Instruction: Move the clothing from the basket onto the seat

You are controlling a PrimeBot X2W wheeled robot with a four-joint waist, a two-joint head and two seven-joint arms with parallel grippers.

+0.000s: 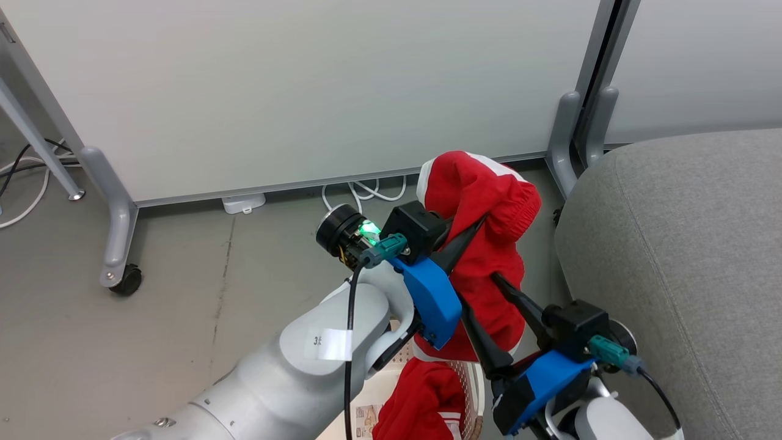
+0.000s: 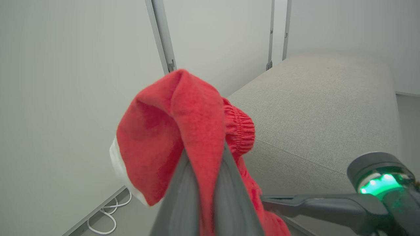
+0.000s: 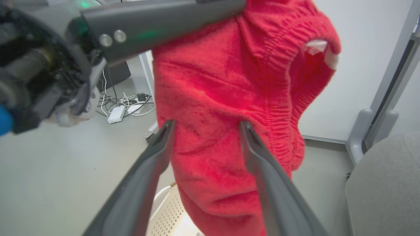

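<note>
My left gripper (image 1: pixel 479 223) is shut on one piece of the red clothing (image 1: pixel 482 244) and holds it in the air above the basket (image 1: pixel 471 382). In the left wrist view the fabric (image 2: pixel 170 131) drapes over the shut fingers (image 2: pixel 229 196). My right gripper (image 1: pixel 478 288) is open just below, its fingers (image 3: pixel 262 170) up against the hanging cloth (image 3: pixel 216 98); whether they touch it is unclear. A second red garment (image 1: pixel 421 397) lies in the basket, at the bottom edge of the head view. The grey seat (image 1: pixel 684 256) lies to the right of the held garment.
Pale partition panels (image 1: pixel 305 91) stand behind, on grey feet with a castor (image 1: pixel 125 278). White cables (image 1: pixel 360 189) and a small white box (image 1: pixel 244 203) lie on the floor under the panel. A panel post (image 1: pixel 565 140) stands close to the seat's corner.
</note>
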